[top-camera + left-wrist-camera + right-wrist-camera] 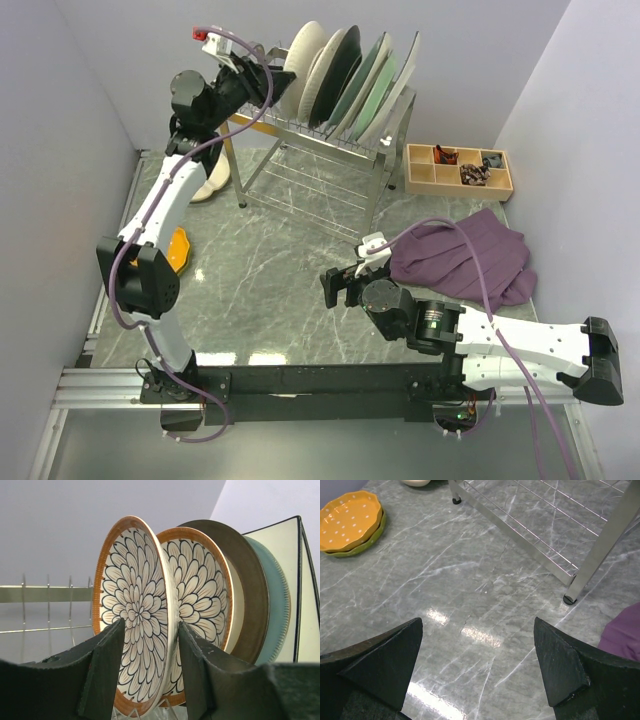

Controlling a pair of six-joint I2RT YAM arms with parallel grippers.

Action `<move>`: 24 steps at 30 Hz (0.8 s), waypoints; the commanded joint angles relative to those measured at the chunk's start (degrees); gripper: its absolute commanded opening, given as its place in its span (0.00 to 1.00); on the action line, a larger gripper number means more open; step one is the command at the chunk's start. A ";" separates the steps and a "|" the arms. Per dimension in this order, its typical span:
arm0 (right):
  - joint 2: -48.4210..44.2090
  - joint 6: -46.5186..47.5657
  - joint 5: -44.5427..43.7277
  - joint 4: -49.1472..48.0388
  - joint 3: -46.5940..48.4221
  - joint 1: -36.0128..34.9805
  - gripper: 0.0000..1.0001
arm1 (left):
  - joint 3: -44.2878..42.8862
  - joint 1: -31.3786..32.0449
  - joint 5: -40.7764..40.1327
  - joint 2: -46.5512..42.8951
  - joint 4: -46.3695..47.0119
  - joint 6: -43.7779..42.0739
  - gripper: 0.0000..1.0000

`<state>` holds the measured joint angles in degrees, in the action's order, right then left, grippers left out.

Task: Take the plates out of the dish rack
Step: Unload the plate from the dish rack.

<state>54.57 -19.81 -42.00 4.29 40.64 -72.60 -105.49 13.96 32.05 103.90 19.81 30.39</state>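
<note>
The dish rack (pixel 335 155) stands at the back with several plates upright in its prongs. In the left wrist view the nearest is a brown petal-patterned plate (pixel 132 600), then a second like it (pixel 202 587), a dark-rimmed one (pixel 252 595), a grey-blue one (pixel 277 600) and a white square one (pixel 307 600). My left gripper (pixel 151 625) (pixel 262 80) straddles the nearest plate's rim, one finger on each side, jaws open with a gap on the left. My right gripper (pixel 335 288) (pixel 477 625) hovers wide open over bare table. An orange dotted plate (pixel 347 520) (pixel 180 248) lies on a green one (pixel 370 540).
A wooden compartment tray (pixel 458 170) sits at the back right, and a purple cloth (pixel 465 255) lies in front of it. A cream plate (pixel 215 180) rests on the table beside the rack's left leg. A rack leg (pixel 600 545) stands ahead of my right gripper. Walls close in on three sides.
</note>
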 commanded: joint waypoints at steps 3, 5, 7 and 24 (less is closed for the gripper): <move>-0.25 0.56 -1.77 -0.95 3.04 -0.70 0.97 | -1.72 0.72 -1.56 -2.65 0.05 -2.97 0.53; -0.16 0.57 -1.86 -0.96 3.13 -0.70 0.97 | -2.35 1.07 -0.16 -2.12 -0.39 -3.15 0.55; 0.10 0.65 -1.86 -0.78 3.21 -0.70 0.97 | -1.47 1.34 0.38 -2.56 1.10 -2.71 0.60; 0.54 0.65 -1.60 -0.52 3.57 -1.14 0.97 | -7.36 1.69 -0.24 1.92 -3.64 -3.15 0.43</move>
<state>55.22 -19.77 -42.22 4.73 41.28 -73.17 -110.41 15.38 31.62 104.57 16.01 27.68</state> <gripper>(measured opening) 0.971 0.433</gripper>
